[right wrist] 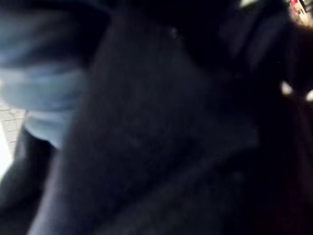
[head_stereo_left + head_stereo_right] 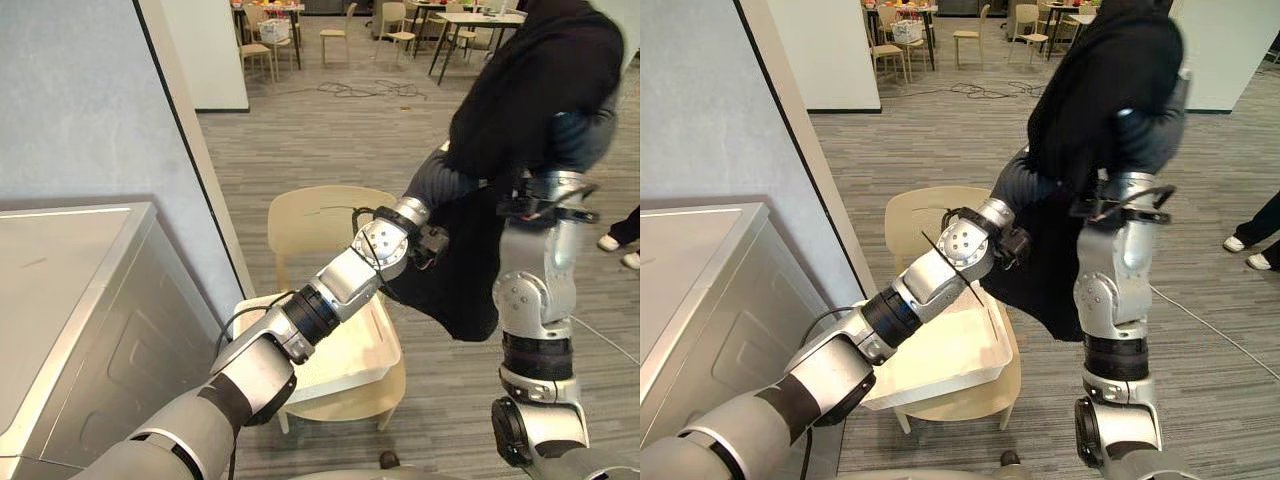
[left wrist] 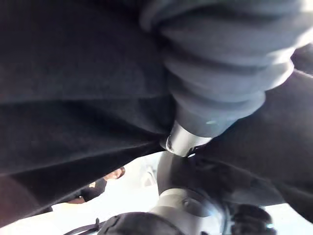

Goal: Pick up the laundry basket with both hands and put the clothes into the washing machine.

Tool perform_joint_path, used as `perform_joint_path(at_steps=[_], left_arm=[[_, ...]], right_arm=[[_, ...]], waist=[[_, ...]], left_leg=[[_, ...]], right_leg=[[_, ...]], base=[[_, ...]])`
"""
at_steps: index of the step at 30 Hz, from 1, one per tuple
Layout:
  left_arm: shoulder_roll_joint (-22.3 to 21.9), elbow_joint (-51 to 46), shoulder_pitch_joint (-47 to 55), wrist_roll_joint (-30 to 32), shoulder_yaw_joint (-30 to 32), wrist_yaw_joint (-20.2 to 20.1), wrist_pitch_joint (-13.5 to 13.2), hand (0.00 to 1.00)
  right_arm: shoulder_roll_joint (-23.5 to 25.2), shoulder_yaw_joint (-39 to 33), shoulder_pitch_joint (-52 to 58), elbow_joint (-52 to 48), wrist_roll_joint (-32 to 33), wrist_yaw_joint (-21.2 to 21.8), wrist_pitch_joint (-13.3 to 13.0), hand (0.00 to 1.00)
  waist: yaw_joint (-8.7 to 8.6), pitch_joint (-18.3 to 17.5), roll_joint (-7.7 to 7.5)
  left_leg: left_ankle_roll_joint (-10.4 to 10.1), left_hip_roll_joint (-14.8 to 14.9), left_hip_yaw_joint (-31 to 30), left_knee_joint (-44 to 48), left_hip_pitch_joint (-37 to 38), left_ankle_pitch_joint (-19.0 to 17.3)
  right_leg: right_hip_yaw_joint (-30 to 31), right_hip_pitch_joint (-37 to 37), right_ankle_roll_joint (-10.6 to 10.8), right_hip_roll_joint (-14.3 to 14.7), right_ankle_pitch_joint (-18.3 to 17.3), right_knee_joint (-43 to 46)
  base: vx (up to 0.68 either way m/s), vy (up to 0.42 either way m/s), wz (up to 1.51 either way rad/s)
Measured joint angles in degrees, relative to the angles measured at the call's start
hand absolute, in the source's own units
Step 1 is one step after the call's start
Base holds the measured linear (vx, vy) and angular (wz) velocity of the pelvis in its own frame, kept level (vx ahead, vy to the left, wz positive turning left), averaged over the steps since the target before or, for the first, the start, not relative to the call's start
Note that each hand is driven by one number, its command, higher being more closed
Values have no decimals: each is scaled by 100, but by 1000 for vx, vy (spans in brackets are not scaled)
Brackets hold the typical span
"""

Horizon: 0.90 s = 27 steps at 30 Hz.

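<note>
Clothes first, in the eye views: a soft black cloth (image 2: 530, 90) hangs in floppy folds over the raised right hand (image 2: 583, 135). The left hand (image 2: 440, 182) pokes into it from the side. Both hands' fingers are hidden, so I cannot tell their hold. Below the left hand, a white plastic basket (image 2: 375, 345) sits on a rounded tan chair (image 2: 310, 225), near the grey metal washing machine (image 2: 90, 300). In the left wrist view, black cloth wraps round the right hand's ribbed cover. In the right wrist view, fuzzy dark cloth lies right up close.
</note>
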Motion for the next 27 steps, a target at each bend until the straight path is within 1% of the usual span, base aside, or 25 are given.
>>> perform_joint_path(at_steps=[3, 4, 5, 7, 8, 9, 10, 11, 12, 13, 14, 15, 16, 17, 18, 19, 20, 21, 22, 23, 24, 26, 27], left_arm=[[571, -1001, 714, 215, 326, -40, -11, 100], [790, -1574, 1178, 255, 422, -188, -14, 100], [987, -2006, 1568, 298, 443, -294, -14, 100], [1064, -2550, 2268, 293, 704, -453, -11, 100], [1078, -3035, 3037, 287, 1089, -607, -8, 100], [1086, -3206, 3347, 286, 1269, -650, -9, 100], [1092, -3542, 3996, 276, 1703, -716, -7, 100], [1077, -3787, 4524, 190, 2147, -738, -12, 100], [1063, -3921, 4876, 109, 2432, -742, -21, 100], [1063, -3987, 5097, 70, 2581, -746, -28, 100], [1069, -4084, 5510, 55, 2825, -753, -34, 100], [1026, -4118, 5839, 29, 2896, -772, -33, 100], [987, -4139, 6009, 7, 2902, -805, -32, 100], [822, -4160, 6399, -43, 2893, -908, -27, 100], [737, -4160, 6556, -44, 2889, -969, -25, 100], [656, -4160, 6685, -45, 2855, -1019, -25, 100], [524, -4162, 6861, -99, 2767, -1119, -24, 100], [490, -4169, 6934, -189, 2726, -1158, -22, 100], [457, -4179, 7097, -314, 2619, -1276, -14, 100], [435, -4180, 7229, -359, 2568, -1367, -12, 100], [386, -4177, 7398, -378, 2561, -1426, 12, 100], [331, -4101, 7544, -373, 2547, -1506, 42, 100], [297, -4010, 7628, -368, 2554, -1515, 82, 100]], right_arm=[[3, -826, 857, -390, 10, -11, -151, 0], [7, -1201, 1387, -523, 5, 7, -168, 0], [35, -1370, 1779, -572, 7, 97, -171, 0], [193, -1682, 2213, -604, 8, 128, -174, 0], [469, -2110, 2704, -598, 1, 148, -175, 0], [595, -2280, 2927, -584, 1, 148, -175, 0], [899, -2609, 3390, -471, -110, 66, -176, 0], [1207, -2846, 3728, -209, -217, -30, -161, 0], [1423, -3023, 3962, 59, -222, -58, -132, 0], [1551, -3079, 4130, 235, -207, -60, -93, 0], [1813, -3085, 4475, 555, -158, -33, -8, 0], [1954, -3051, 4705, 806, -143, -20, 88, 0], [1969, -2944, 4803, 943, -140, -4, 142, 0], [2008, -2749, 5031, 1183, -87, 61, 233, 0], [2065, -2661, 5131, 1272, -3, 157, 273, 0], [2110, -2573, 5226, 1393, 61, 243, 295, 0], [2177, -2423, 5370, 1666, 93, 346, 318, 0], [2194, -2352, 5407, 1815, 124, 392, 336, 0], [2224, -2193, 5478, 2223, 224, 496, 397, 0], [2234, -2063, 5508, 2604, 246, 544, 459, 0], [2221, -1931, 5494, 3096, 241, 643, 573, 0], [2225, -1834, 5495, 3593, 223, 694, 682, 0], [2226, -1803, 5497, 3866, 203, 724, 800, 0]], waist=[[-50, -13, 73], [-40, -11, 108], [-32, -16, 133], [-38, -14, 168], [-43, -15, 206], [-45, -14, 222], [-52, -19, 261], [-58, -29, 288], [-52, -26, 303], [-46, -24, 316], [-32, -19, 343], [-22, -24, 365], [-17, -34, 390], [5, -33, 402], [37, -49, 430], [87, -47, 427], [144, -51, 443], [166, -53, 456], [266, -53, 481], [295, -58, 488], [346, -59, 490], [425, -59, 491], [433, -57, 489]], left_leg=[[0, 2, -37, 2, -1, 0], [0, 2, -44, 1, -3, 0], [0, 2, -55, 1, -6, -1], [-2, 2, -72, -2, -5, -3], [-34, 8, -108, -11, -21, -47], [-34, 9, -124, -19, -32, -48], [-18, 10, -156, -36, -66, -63], [-13, 11, -174, -36, -94, -68], [-13, 11, -173, -37, -99, -68], [-13, 10, -170, -37, -101, -69], [-11, 6, -150, -37, -136, -72], [-4, 2, -130, -37, -144, -79], [1, -7, -117, -37, -141, -82], [8, -9, -87, -37, -133, -88], [9, -5, -76, -36, -127, -88], [11, 5, -56, -36, -116, -89], [13, 15, -41, -33, -96, -91], [14, 17, -41, -33, -90, -91], [16, 17, -37, -26, -56, -92], [20, 17, -33, -15, -23, -95], [22, 17, -35, -15, -3, -96], [22, 16, -38, -7, 3, -95], [23, 21, -40, -6, 8, -94]], right_leg=[[-15, 3, -3, 1, 1, 11], [-33, 13, 9, 0, -9, 17], [-44, 18, 13, -1, -19, 20], [-59, 24, 16, -4, -37, 27], [-91, 24, -13, -4, -59, 33], [-110, 24, -27, -5, -69, 37], [-148, 15, -34, -10, -78, 40], [-168, 3, -35, -13, -79, 40], [-169, 1, -36, -15, -79, 40], [-169, 0, -36, -18, -79, 41], [-169, 2, -36, -28, -80, 44], [-174, 0, -33, -38, -82, 44], [-172, 1, -32, -49, -83, 47], [-169, 0, -29, -55, -87, 54], [-170, 0, -32, -52, -91, 60], [-168, 0, -36, -45, -94, 68], [-171, 8, -40, -37, -108, 92], [-178, 7, -34, -37, -129, 121], [-190, 7, -33, -42, -184, 210], [-195, 20, -36, -44, -219, 267], [-218, 38, -32, -52, -248, 315], [-269, 50, -20, -72, -302, 393], [-339, 75, -23, -93, -361, 469]], base=[[-1, -1, 2], [0, 0, 5], [0, 0, 7], [-4, 0, 5], [-17, -1, 8], [-35, -3, 14], [-38, -3, 14], [-36, -2, 11], [-22, 0, 5], [0, 0, 0], [-41, 7, 1], [-38, 9, 1], [0, 0, 0], [0, 0, 0], [-7, 6, -4], [-4, -4, -4], [0, 0, 0], [-8, -7, 4], [-6, -5, 6], [-7, -5, 9], [-7, -4, 8], [-12, -6, 19], [-9, -6, 28]])
